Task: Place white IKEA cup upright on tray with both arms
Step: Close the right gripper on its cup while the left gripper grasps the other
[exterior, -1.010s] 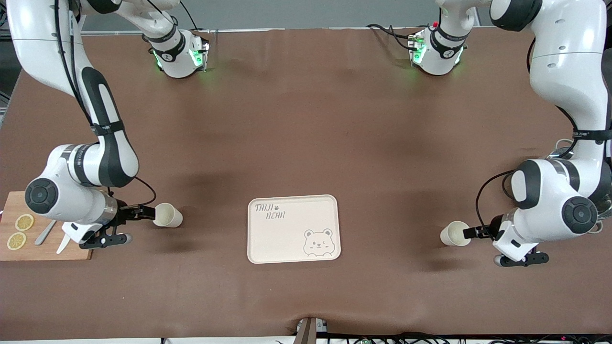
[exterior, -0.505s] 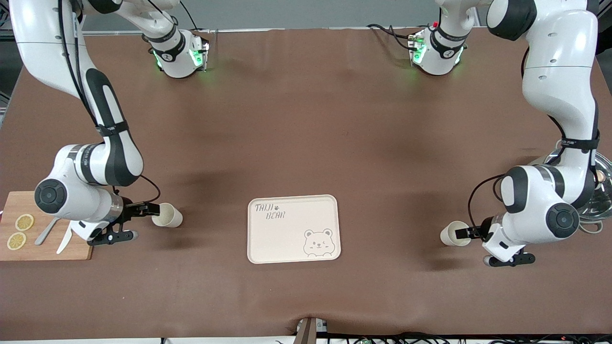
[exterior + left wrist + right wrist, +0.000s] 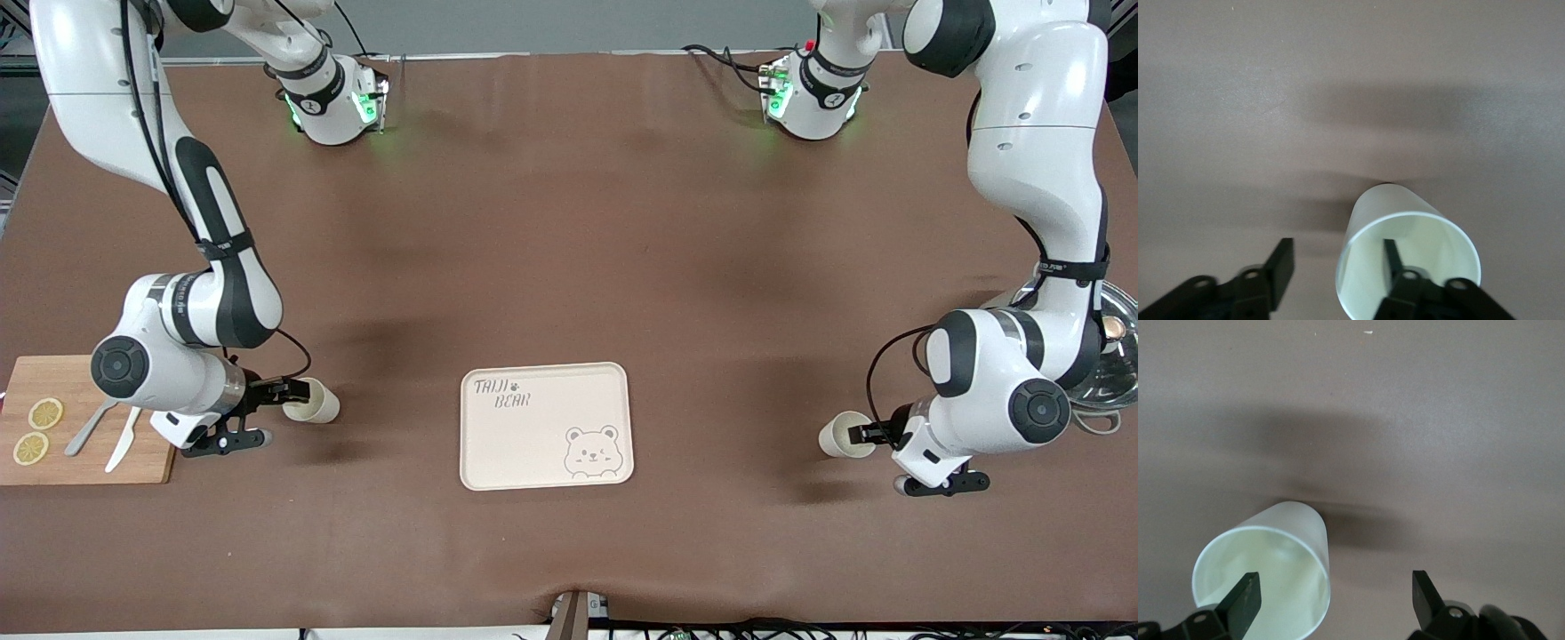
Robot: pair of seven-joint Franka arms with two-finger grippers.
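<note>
Cups — two white (image 3: 313, 401) (image 3: 837, 436), lying sideways, left pincer (image 3: 1335, 595) (image 3: 1338, 263) closing, right pincer open, one finger inside — tray (image 3: 545, 426) between.

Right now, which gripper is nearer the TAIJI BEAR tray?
Right. The right gripper is at the mouth of a tipped white cup toward the right arm's end, a shorter gap from the tray; the left gripper sits at the other cup, farther away.

brown bench (image 3: 569, 222) carries tray (image 3: 545, 425) lower centre, cutting board (image 3: 84, 462) lower left, two cups (image 3: 311, 400) (image 3: 840, 435) on their sides.
</note>
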